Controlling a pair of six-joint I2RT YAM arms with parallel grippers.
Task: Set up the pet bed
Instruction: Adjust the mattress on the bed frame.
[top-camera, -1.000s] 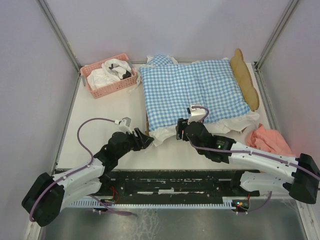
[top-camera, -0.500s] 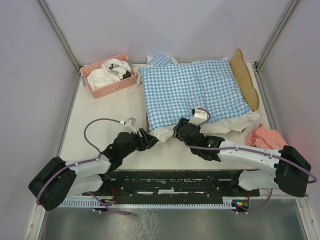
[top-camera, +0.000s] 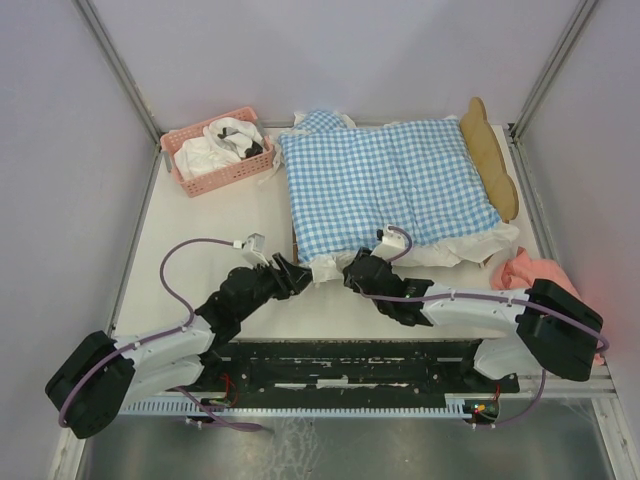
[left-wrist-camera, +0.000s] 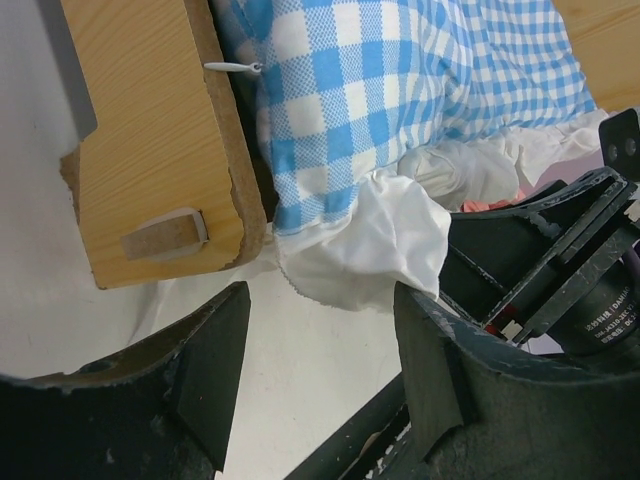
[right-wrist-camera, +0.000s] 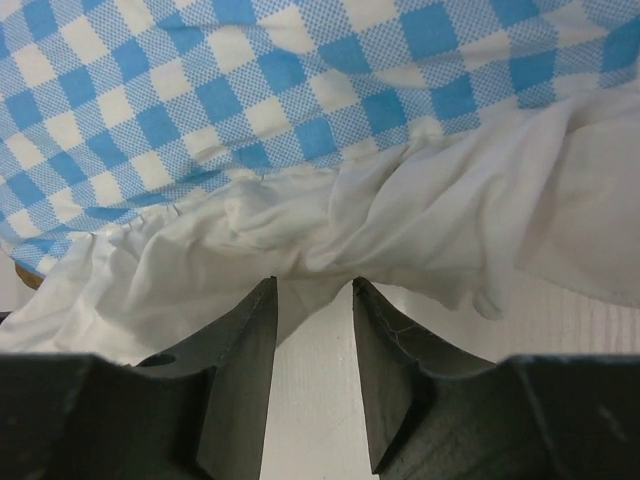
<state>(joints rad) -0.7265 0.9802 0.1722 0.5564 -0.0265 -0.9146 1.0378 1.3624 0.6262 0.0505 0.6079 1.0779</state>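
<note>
The pet bed (top-camera: 492, 160) lies in the middle of the table with its wavy wooden headboard at the right. Blue-white gingham bedding (top-camera: 380, 180) covers it. In the left wrist view a light-wood corner of the bed (left-wrist-camera: 150, 150) shows beside the bedding's white ruffle (left-wrist-camera: 365, 245). My left gripper (top-camera: 300, 278) (left-wrist-camera: 320, 300) is open just short of that front-left corner, nothing between its fingers. My right gripper (top-camera: 350, 272) (right-wrist-camera: 315, 285) sits at the front ruffle (right-wrist-camera: 400, 230), jaws narrowed but apart, the ruffle's edge at their tips.
A pink basket (top-camera: 172, 150) with white and black cloth stands at the back left. A peach cloth (top-camera: 535, 280) lies at the right, near the right arm. The right gripper's black body (left-wrist-camera: 560, 260) is close to the left gripper.
The right gripper slid left along the front ruffle and its jaws narrowed. The left gripper edged forward to the bed's front-left corner, still open.
</note>
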